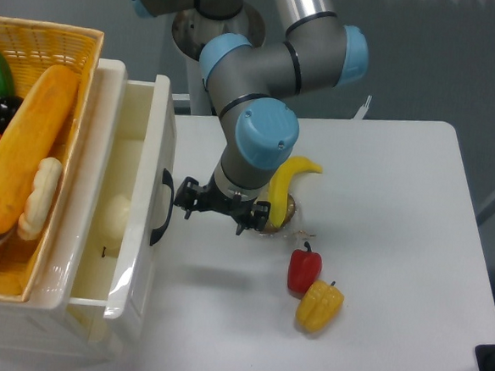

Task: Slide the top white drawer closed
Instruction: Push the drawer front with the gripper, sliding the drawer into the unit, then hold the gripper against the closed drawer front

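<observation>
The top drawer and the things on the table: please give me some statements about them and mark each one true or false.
1. The top drawer is open. True.
2. The gripper holds the banana. False: it holds nothing and is beside the drawer's black handle.
3. A red pepper lies next to a yellow pepper. True.
4. The basket stands on the table to the right of the peppers. False: it sits on the cabinet, left of the drawer.
</observation>
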You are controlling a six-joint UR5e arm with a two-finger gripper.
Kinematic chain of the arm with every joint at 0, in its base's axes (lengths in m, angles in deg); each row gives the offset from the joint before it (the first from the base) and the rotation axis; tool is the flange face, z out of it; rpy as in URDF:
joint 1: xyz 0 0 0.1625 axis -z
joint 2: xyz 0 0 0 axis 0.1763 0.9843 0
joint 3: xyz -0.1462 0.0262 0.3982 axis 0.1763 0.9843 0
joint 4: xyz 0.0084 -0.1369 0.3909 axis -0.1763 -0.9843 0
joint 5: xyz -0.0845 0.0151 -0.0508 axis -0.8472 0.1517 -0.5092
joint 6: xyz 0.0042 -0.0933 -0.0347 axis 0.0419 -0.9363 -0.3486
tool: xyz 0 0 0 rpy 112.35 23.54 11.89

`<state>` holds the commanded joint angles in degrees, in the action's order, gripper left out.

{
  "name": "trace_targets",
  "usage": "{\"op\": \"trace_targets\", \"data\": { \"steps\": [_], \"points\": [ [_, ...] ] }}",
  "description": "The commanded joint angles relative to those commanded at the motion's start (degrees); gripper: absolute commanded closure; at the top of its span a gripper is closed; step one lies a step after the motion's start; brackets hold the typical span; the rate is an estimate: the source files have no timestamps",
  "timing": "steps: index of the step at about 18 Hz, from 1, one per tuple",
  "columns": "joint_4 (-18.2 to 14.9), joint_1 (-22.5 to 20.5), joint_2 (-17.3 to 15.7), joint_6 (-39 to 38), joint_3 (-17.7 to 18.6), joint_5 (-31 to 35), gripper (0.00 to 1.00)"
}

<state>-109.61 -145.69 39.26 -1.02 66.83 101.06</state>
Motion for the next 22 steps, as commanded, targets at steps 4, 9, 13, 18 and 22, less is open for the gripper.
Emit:
{"op": "trace_targets", "data": {
  "steps": [4, 9, 13, 18, 22],
  "points": [
    [0.09, 0.36, 0.00, 0.09, 0.00, -0.17, 0.00],
    [0.26, 1.59, 0.09, 0.09, -0.09, -0.26, 0.00],
    [0.26, 2.11, 0.00, 0.09, 0.00, -0.53, 0.00],
    [0.26, 2.20, 0.00, 0.09, 0.00, -0.53, 0.00],
    [0.26, 2.20, 0.00, 0.09, 0.09, -0.61, 0.00]
  ]
}}
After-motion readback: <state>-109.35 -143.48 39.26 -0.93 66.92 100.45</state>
